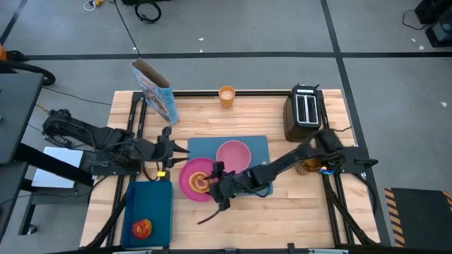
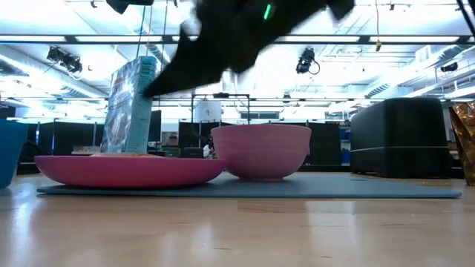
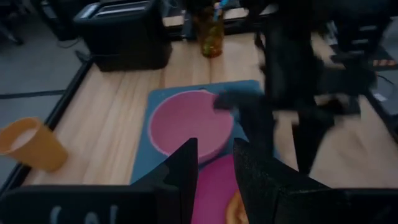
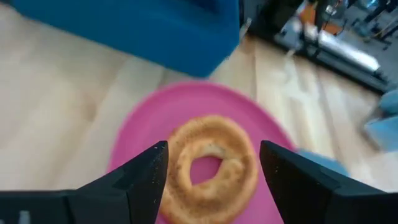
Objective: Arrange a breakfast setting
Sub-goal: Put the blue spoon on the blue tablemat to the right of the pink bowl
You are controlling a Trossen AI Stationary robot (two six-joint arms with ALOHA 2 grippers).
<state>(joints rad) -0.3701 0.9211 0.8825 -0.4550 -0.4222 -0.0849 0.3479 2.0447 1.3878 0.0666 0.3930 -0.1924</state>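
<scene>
Right gripper (image 4: 211, 171): fingers spread wide, hovering over a ring-shaped bread (image 4: 211, 165) lying on the pink plate (image 1: 189, 176); only the right wrist and high views show the ring shape.
Plate: on the placemat's (image 1: 258, 144) front-left corner, beside the bowl (image 1: 233, 153).
Left gripper (image 3: 214, 165): narrow gap, nothing held, near the plate's left edge.
Apple (image 1: 141, 228): on the dark-blue tray (image 1: 159, 204), front-left table corner; seen from above only.

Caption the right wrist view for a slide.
Right gripper, open, above a ring-shaped bread lying on the pink plate.
</scene>
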